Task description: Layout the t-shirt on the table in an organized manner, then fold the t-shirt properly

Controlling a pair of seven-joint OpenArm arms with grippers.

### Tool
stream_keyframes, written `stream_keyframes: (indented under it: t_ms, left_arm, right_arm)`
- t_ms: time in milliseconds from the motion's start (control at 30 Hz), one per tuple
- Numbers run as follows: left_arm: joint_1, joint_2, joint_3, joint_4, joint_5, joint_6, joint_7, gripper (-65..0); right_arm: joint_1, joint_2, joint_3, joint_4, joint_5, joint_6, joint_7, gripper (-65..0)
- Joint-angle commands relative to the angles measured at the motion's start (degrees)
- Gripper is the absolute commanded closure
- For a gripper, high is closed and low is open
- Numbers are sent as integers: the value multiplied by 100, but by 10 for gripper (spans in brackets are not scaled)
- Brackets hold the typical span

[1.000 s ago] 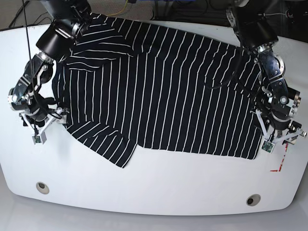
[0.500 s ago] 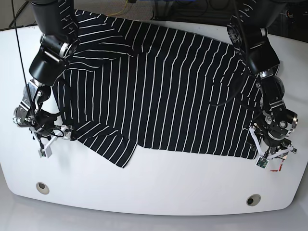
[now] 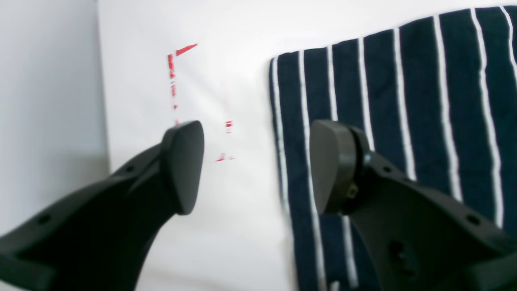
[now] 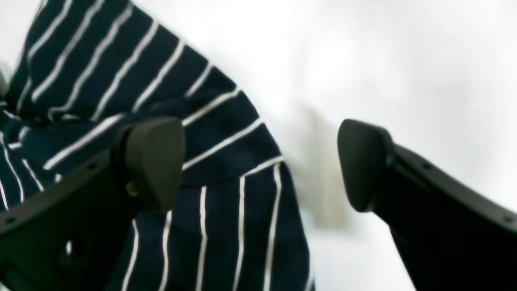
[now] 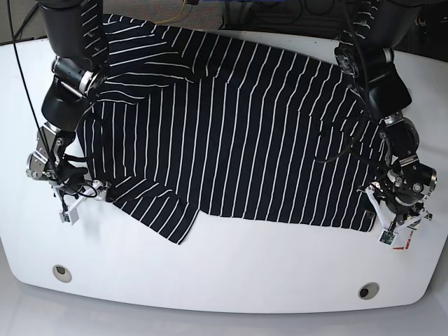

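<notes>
Here, in the left wrist view, we saw the left gripper [image 3: 256, 165] with its jaws apart and nothing between them, straddling the hem corner of the t-shirt [image 3: 404, 101]: one fingertip [image 3: 183, 161] stood over the bare white table [image 3: 226, 242] near the red marks [image 3: 173, 68], the other over the striped cloth.

In the right wrist view, the right gripper [image 4: 258, 165] was spread wide and empty. One fingertip [image 4: 155, 157] hung over the t-shirt [image 4: 210, 133], whose sleeve edge lay in the gap; the other was over the table [image 4: 363, 60]. The picture was blurred, so we could not tell whether either pad touched the fabric.

In the base view, the t-shirt [image 5: 231, 133] lay spread across the table [image 5: 224, 273]. The left gripper [image 5: 396, 222] sat at the garment's lower corner, and the right gripper [image 5: 82, 199] just beside the sleeve. Two grommets [image 5: 61, 271] showed near the front edge.
</notes>
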Motion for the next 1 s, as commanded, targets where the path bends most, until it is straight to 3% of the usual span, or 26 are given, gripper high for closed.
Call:
stream_keyframes:
  t_ms: [0,300,467,700,967]
  left_arm:
    - [-156,-58,18,91,-187,34,-183,-387]
    - [-156,-67,9,91,-222,34,-192,-387]
    - [-156,-67,1,91,-222,34,-192,-387]
    - [-156,-67,1,91,-222,34,-192,-387]
    - [-156,-67,1,82,-222,34,-236,-387]
  right_arm:
    - [144,106,18,-19,79,36,221,-569]
    - [-128,80,18,-36,79,36,300,-568]
    - [-181,53,18,-36,88,36,300,-518]
    - [-190,-35,18,-36,88,36,283,-370]
    - [-190,-79,18,-36,88,36,274,-145]
